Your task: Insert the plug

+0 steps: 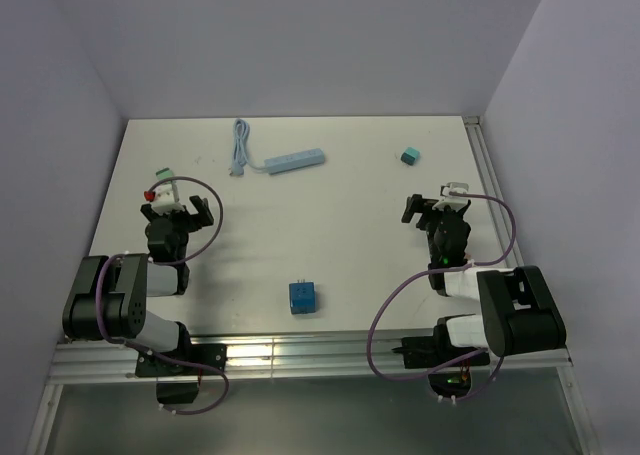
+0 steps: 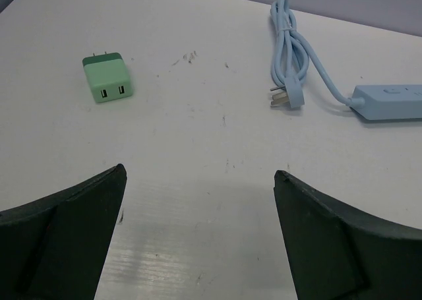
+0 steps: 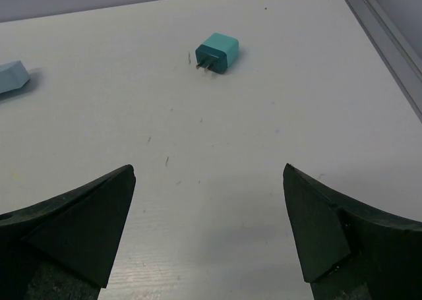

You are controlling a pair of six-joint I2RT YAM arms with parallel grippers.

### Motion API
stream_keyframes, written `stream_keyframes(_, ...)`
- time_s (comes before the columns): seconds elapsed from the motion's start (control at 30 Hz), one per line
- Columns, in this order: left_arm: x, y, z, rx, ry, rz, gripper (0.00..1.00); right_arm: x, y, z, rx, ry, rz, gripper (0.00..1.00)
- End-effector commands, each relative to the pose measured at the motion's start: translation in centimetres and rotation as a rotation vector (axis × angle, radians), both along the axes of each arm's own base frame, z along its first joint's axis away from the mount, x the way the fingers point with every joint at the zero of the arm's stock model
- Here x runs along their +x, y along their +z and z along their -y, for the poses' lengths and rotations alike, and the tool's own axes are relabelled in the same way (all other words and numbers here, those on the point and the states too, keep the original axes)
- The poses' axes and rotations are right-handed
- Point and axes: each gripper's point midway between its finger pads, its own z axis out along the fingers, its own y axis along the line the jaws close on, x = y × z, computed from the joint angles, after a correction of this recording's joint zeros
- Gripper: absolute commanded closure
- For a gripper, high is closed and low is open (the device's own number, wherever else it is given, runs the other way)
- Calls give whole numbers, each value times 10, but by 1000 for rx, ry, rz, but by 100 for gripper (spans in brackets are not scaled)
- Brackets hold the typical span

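Lying toward the far edge of the bench [image 1: 330, 235], left of its middle, is a pale blue power strip [image 1: 295, 161]; its cord [image 1: 239, 145] is gathered in a long loop just left of it, with the cord's own pronged end [image 2: 288, 99] loose on the surface. Three small plugs lie well apart from the strip and from one another. The green plug [image 2: 107, 79] lies flat near the left edge, just ahead of the left gripper [image 2: 199, 176], its prongs pointing toward the far edge. The teal plug [image 3: 217, 52] rests near the far right corner, ahead of the right gripper [image 3: 210, 171], its prongs turned back toward the near left. The blue plug [image 1: 303, 296] sits close to the near edge, roughly midway between the two arms. Both grippers hover low over the bench with their fingers spread wide and released, grasping nothing; only the white surface shows between each pair.
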Motion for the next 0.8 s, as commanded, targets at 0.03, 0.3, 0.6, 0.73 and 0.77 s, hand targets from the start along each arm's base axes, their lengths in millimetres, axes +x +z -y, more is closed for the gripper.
stream_keyframes(0.03, 8, 23, -3, 21, 10, 75, 0, 9, 30, 5, -9, -18, 99, 0)
stream_keyframes(0.3, 8, 23, -3, 21, 10, 75, 1, 9, 30, 5, -11, -20, 100, 0)
stream_keyframes(0.6, 8, 24, -3, 12, -6, 79, 0, 9, 30, 5, -11, -20, 99, 0)
stream_keyframes(0.73, 8, 24, -5, 13, 0, 78, 1, 9, 31, 5, -11, -20, 100, 0)
stream_keyframes(0.77, 8, 23, -5, 13, 1, 77, 1, 9, 30, 5, -11, -20, 99, 0)
